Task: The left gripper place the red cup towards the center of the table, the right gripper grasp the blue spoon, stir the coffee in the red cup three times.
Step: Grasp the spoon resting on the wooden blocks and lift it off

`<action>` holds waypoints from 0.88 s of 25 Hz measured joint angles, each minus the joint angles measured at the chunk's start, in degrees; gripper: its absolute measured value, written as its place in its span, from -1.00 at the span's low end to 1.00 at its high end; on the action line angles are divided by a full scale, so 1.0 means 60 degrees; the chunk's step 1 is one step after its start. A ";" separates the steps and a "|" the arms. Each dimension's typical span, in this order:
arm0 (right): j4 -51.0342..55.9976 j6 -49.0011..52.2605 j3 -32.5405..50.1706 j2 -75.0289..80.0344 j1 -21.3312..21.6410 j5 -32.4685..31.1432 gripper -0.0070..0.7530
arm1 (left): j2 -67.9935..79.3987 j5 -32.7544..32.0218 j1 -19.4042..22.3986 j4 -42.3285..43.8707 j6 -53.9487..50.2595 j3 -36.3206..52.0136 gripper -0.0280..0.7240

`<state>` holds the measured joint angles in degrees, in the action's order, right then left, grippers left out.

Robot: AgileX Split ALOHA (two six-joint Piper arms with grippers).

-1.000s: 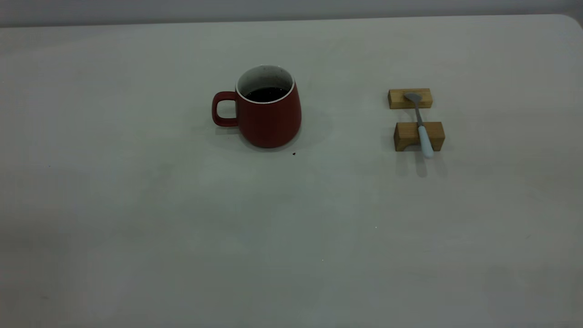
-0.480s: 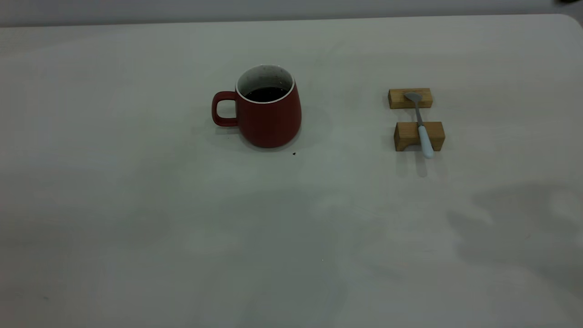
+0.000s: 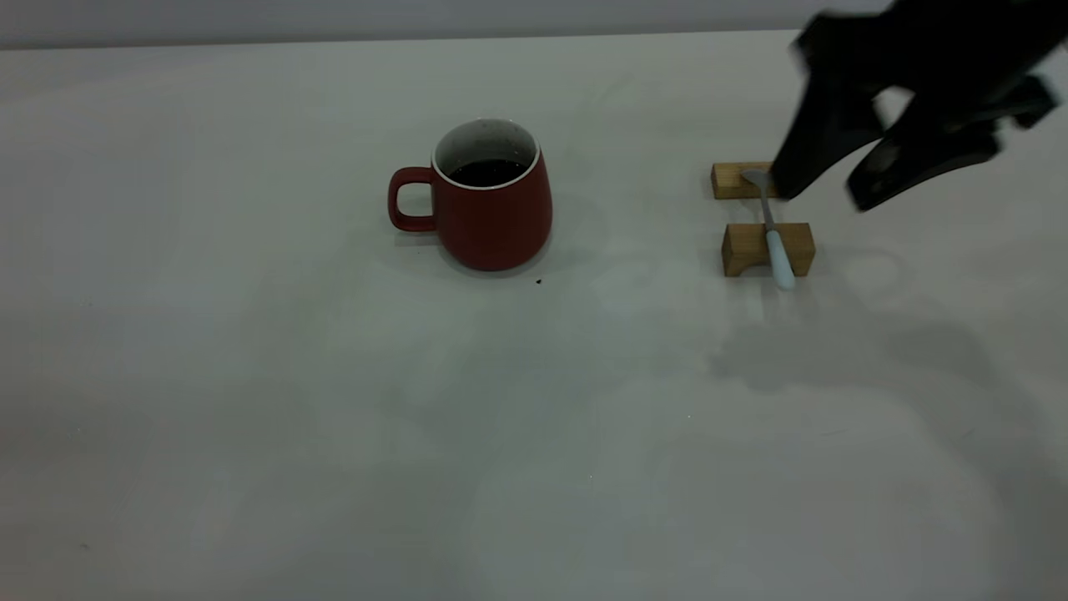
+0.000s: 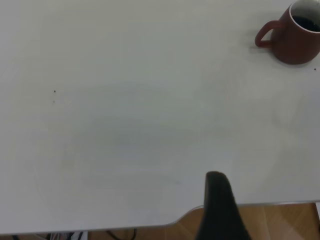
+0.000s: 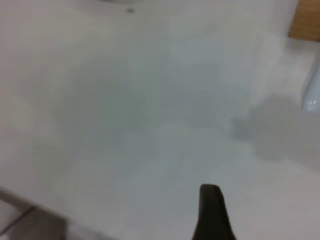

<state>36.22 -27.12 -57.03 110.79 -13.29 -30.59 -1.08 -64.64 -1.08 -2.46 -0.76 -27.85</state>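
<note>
Right claw point(image 3: 822, 196), fingers spread, hangs just right of the blue spoon point(image 3: 772, 234), which bridges two wooden blocks point(image 3: 768, 249). Red cup point(image 3: 492, 200) w/ dark coffee point(image 3: 488, 172) sits mid-counter point(image 3: 334, 417), well left. Left claw: can't tell.

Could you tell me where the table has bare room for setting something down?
The table is bare in front of and left of the red cup, and between it and the blue spoon. Around the wooden blocks it is crowded: the right gripper hangs there, open.
</note>
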 joint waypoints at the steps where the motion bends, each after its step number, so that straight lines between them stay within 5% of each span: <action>1: -0.0626 0.0593 -0.0413 0.0422 -0.0166 0.0000 0.55 | 0.0000 0.0001 0.0000 0.0000 0.0000 0.0000 0.55; 9: -0.3627 0.4265 -0.2804 0.2762 -0.0462 -0.0486 0.55 | 0.0000 0.0001 0.0000 0.0000 0.0000 0.0000 0.55; 22: -0.3990 0.4520 -0.3657 0.4387 -0.0462 -0.0419 0.55 | 0.0000 -0.0011 0.0000 0.0000 0.0000 0.0000 0.55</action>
<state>12.28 0.00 -78.97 137.11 -16.07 -33.11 -1.08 -64.71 -1.08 -2.46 -0.76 -27.85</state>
